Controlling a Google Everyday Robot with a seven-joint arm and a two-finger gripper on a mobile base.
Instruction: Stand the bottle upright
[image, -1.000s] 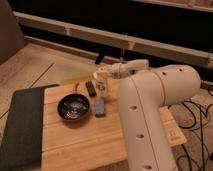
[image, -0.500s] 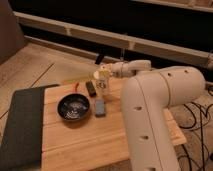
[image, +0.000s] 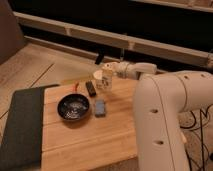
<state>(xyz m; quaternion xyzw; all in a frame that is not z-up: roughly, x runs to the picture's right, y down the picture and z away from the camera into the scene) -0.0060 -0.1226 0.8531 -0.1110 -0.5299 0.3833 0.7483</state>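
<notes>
bottle (image: 103, 80) just under claw (image: 110, 69) | claw over table's (image: 95, 137) far edge | grip: cannot tell

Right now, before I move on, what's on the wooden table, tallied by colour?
Black: 2, the pan and the small bar
Blue-grey: 1, the flat block
Whitish: 1, the bottle
Total: 4
The gripper is at the bottle, near the far edge of the table.

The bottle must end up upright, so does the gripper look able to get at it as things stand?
Likely yes: the gripper is right by the bottle with nothing between them; the bar, pan and block lie nearer the camera.
</notes>
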